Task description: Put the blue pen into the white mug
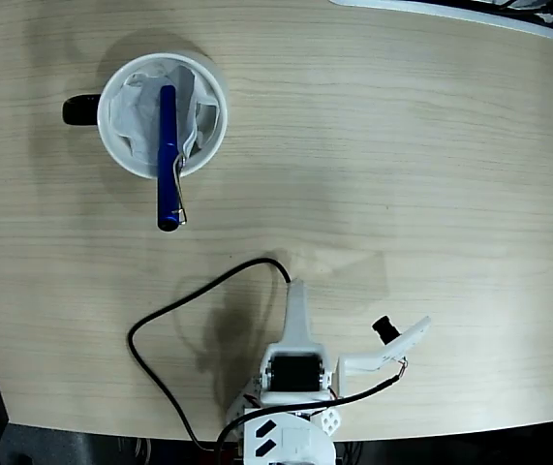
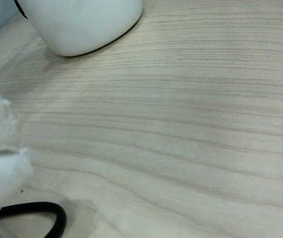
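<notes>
Pale wood worktop [image 1: 373, 145]: slim, glossy, likely slippery blue pen [image 1: 168, 155] leans in white mug [image 1: 163, 116]; grip mid-barrel. Jaws shut.

White arm [image 1: 291, 373] folded low, gripper [image 1: 297, 295] empty.

Fixed view: bright, even overhead light, sharp throughout. Soft shadows: faint one left of the white mug [image 1: 163, 114], a darker patch on the table [image 1: 431, 174] beside the arm [image 1: 295, 363]. Wrist view: softer, low contrast; white blob at near left badly out of focus, mild sheen on wood.
</notes>
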